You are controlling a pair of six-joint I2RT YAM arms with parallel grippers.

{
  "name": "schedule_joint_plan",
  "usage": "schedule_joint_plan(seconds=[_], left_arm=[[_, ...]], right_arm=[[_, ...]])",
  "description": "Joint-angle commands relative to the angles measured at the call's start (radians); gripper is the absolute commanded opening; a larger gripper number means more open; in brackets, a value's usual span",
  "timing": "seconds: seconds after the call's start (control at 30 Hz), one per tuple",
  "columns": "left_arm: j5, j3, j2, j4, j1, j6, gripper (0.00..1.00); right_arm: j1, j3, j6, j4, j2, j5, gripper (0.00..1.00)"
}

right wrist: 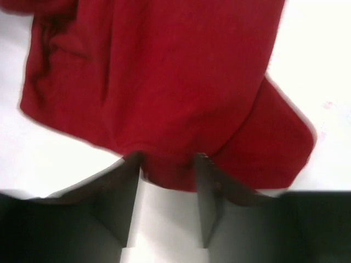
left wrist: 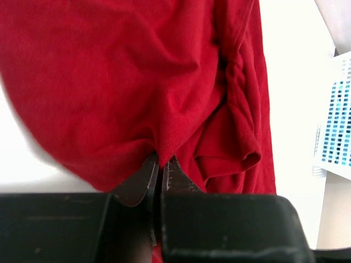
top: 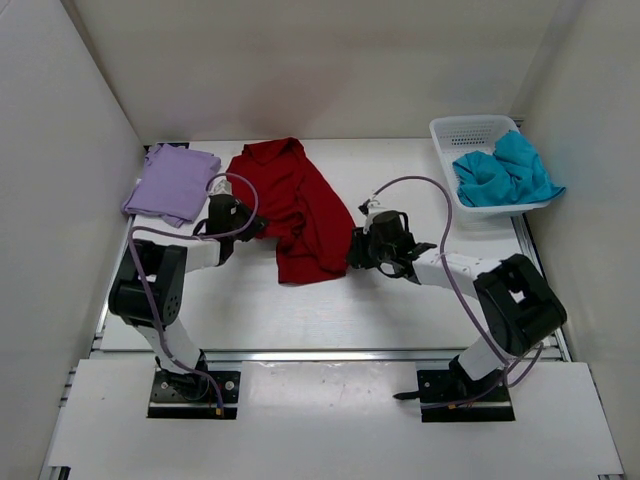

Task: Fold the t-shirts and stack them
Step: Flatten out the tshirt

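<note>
Spreading the red shirt (top: pixel 298 205) flat for folding, by the look of it: crumpled on the tabletop (top: pixel 400 300), between the two sets of fingers. Trust, with care, the pinch at the left fingers (top: pixel 252 224): nearly shut, with the shirt's edge caught right at the tips. Not so at the right fingers (top: pixel 355 250): partly open, astride the opposite hem, with cloth between them but unclamped. Close those fully before any pull, biting deep enough to hold the hem rather than a loose bunch. Then draw both sets of fingers apart, low and evenly, to open out the rumpled ridge just beyond the left tips rather than drag it along. Watch for slip at the left tips, given so shallow a hold. Leave alone the lavender shirt (top: pixel 172 183), folded well beyond the left fingers, and the teal shirt (top: pixel 505 172), heaped in the basket (top: pixel 470 128) far beyond the right ones.
</note>
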Motion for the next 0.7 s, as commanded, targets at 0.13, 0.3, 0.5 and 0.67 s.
schedule_joint_plan(seconds=[0.13,0.3,0.5,0.67], left_arm=[[0.039,-0.089,-0.209,0.016,0.04,-0.002,0.0],[0.036,-0.172,-0.462,-0.029,0.102,-0.005,0.0],[0.084,-0.182,-0.698,-0.119,0.209,-0.008,0.0],[0.087,-0.205,-0.853,-0.208,0.283,0.024,0.0]], right_arm=[[-0.007,0.14,-0.01,-0.026,0.029,0.033,0.01],[0.038,0.239,-0.024,-0.198,-0.242,0.05,0.0],[0.051,0.475,-0.02,-0.384,-0.408,-0.015,0.0],[0.014,0.65,-0.036,-0.452,-0.414,-0.06,0.0]])
